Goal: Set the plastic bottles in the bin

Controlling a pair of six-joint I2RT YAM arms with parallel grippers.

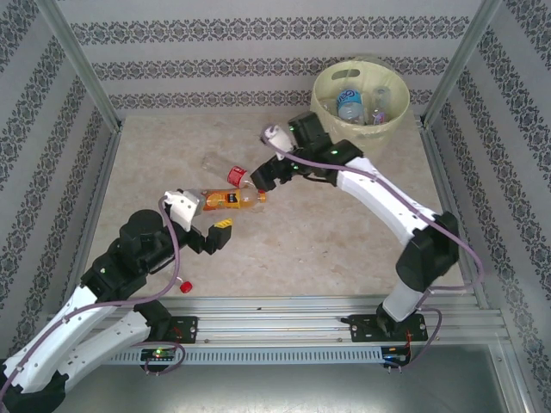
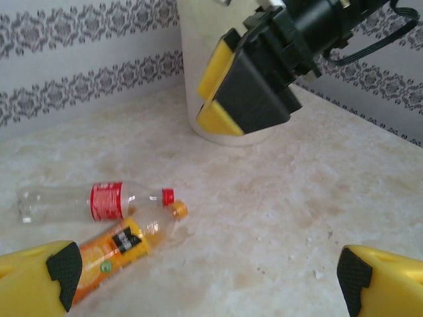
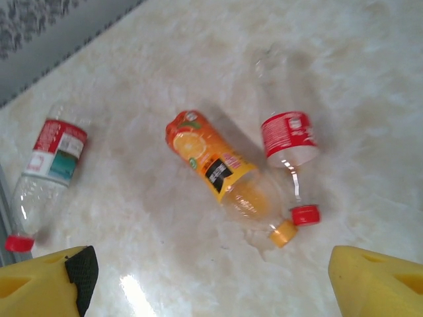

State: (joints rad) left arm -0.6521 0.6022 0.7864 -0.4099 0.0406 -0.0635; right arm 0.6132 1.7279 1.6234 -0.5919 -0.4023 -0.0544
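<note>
From above, the right gripper (image 1: 269, 176) hangs with its jaws spread and empty, just beside the cap ends of two of the plastic bottles: the orange bottle (image 1: 231, 199) and the red-label bottle (image 1: 234, 175). The bin (image 1: 320, 107) stands near, behind this gripper. The left gripper (image 1: 207, 225), also spread wide and holding nothing, sits just on the other side of the orange bottle.

From the left wrist, the orange bottle (image 2: 125, 247) lies just ahead of one fingertip (image 2: 63, 271), with the red-label bottle (image 2: 99, 201) beyond it.

From the right wrist, both bottles lie ahead of the open fingers, necks converging, caps side by side and seemingly touching. A third bottle (image 3: 49, 165) lies off by the black-tipped finger (image 3: 79, 274).

The right arm seems to be lining up on the orange bottle (image 3: 221, 172). It would do best to grip across the labelled belly, jaws crosswise, well away from the neck. That should keep the neighbour's cap from being caught or flicked.
</note>
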